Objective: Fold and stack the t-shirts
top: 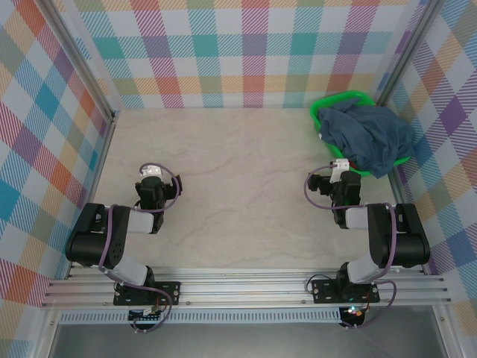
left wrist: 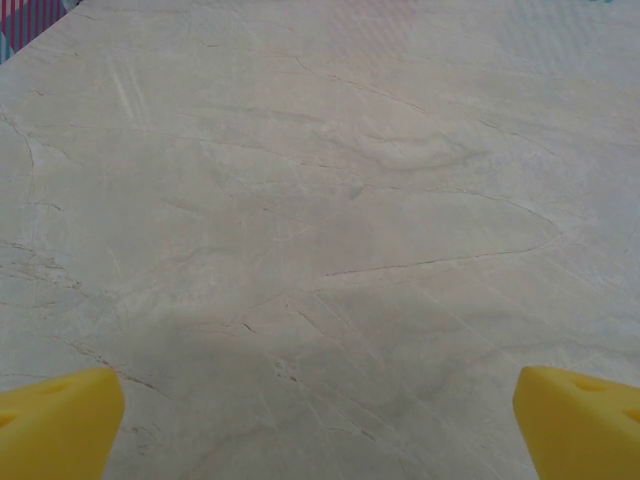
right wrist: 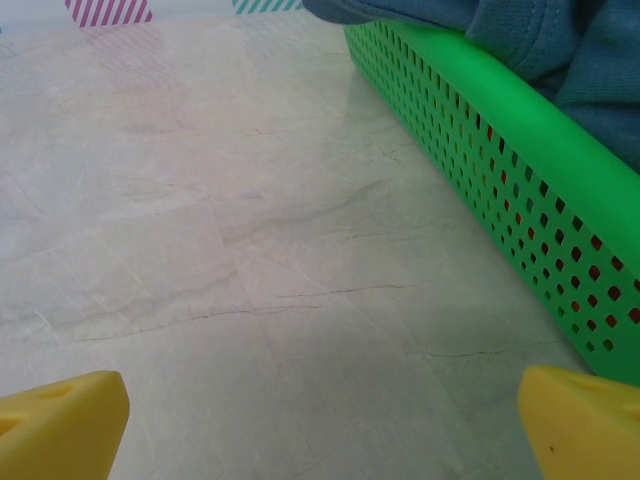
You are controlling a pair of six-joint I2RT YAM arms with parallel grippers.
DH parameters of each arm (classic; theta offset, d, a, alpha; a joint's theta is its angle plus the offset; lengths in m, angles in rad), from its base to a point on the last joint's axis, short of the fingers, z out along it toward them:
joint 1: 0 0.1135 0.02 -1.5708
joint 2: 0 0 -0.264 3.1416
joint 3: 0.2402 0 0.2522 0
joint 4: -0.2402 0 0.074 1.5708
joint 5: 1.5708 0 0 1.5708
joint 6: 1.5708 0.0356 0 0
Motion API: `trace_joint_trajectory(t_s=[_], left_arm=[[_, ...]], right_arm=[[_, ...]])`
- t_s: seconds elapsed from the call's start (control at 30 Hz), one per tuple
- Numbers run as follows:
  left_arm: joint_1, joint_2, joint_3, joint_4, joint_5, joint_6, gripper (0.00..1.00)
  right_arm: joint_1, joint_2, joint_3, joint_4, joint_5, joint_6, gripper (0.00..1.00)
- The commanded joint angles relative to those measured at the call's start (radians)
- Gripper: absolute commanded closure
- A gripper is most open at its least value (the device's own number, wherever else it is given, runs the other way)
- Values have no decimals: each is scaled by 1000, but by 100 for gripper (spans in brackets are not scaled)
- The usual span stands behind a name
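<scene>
A crumpled slate-blue t-shirt [top: 369, 134] lies heaped in a green perforated basket [top: 337, 99] at the back right of the table, spilling over its rim. In the right wrist view the t-shirt [right wrist: 560, 40] hangs over the basket wall [right wrist: 480, 130]. My right gripper [top: 340, 168] sits just left of the basket's near corner, its yellow fingertips [right wrist: 60, 420] wide apart and open, with bare table between them. My left gripper [top: 152, 173] rests over the table's left side, open as well, its yellow fingertips [left wrist: 60, 420] spread with nothing between.
The marble-patterned tabletop [top: 238, 186] stretches between the two arms. Checked walls close in the left, back and right sides. An aluminium rail [top: 246, 287] runs along the near edge under the arm bases.
</scene>
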Motion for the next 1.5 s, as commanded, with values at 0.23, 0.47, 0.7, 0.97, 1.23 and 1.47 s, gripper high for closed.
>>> trace_joint_trajectory(t_s=[0.23, 0.47, 0.7, 0.97, 1.23, 1.47], left_arm=[[-33, -187, 34, -136, -115, 32, 0], [-110, -511, 267, -393, -148, -14, 0], [-45, -201, 983, -1351, 58, -538, 0], [-177, -119, 1086, -1205, 468, -568, 0], [-293, -139, 1075, -1256, 451, -550, 2], [-299, -178, 1033, -1264, 431, -558, 6]], right_arm=[[84, -219, 30, -139, 81, -85, 0], [182, -479, 606, -1074, 220, 260, 0], [-63, -100, 1071, -1443, 158, 571, 13], [-206, 306, 1408, -1676, -49, 542, 18], [-224, 480, 1446, -1672, -85, 490, 29], [-225, 466, 1394, -1571, -108, 513, 82]])
